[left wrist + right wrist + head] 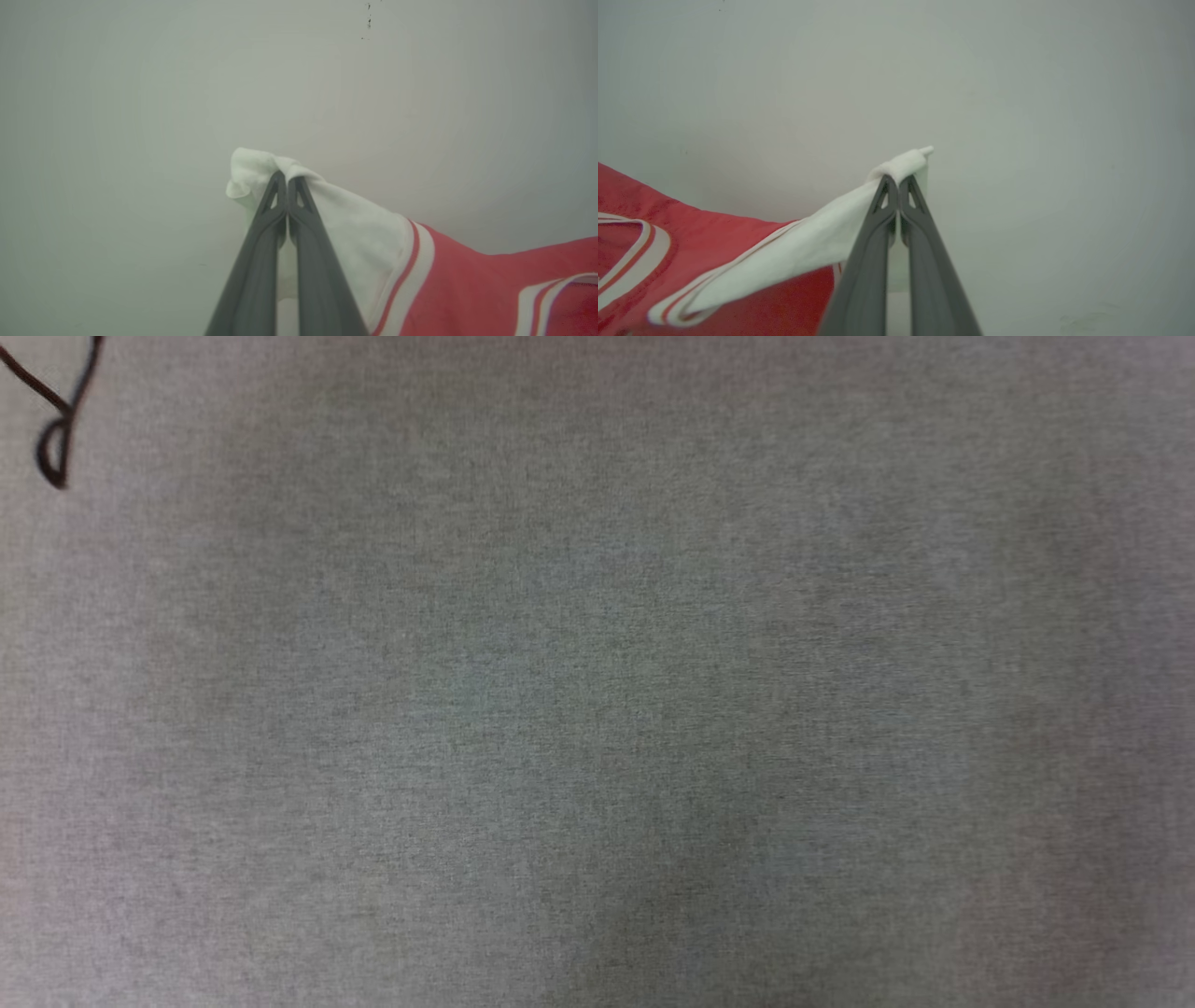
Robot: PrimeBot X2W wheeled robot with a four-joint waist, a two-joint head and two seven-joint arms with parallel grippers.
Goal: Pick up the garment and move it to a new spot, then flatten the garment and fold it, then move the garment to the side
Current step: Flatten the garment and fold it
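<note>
The left gripper, seen along its own two long dark fingers, has its jaws pressed together at the tips, pinching a bunched white sleeve of the garment. The right gripper matches it, its dark fingers closed tip to tip on the other white sleeve, the cloth rolled over their ends.

the garment, a red jersey with white short sleeves and red-and-white striped trim, is held up by both sleeves; each white sleeve tip is pinched and bunched, with the red body sagging between.
</note>
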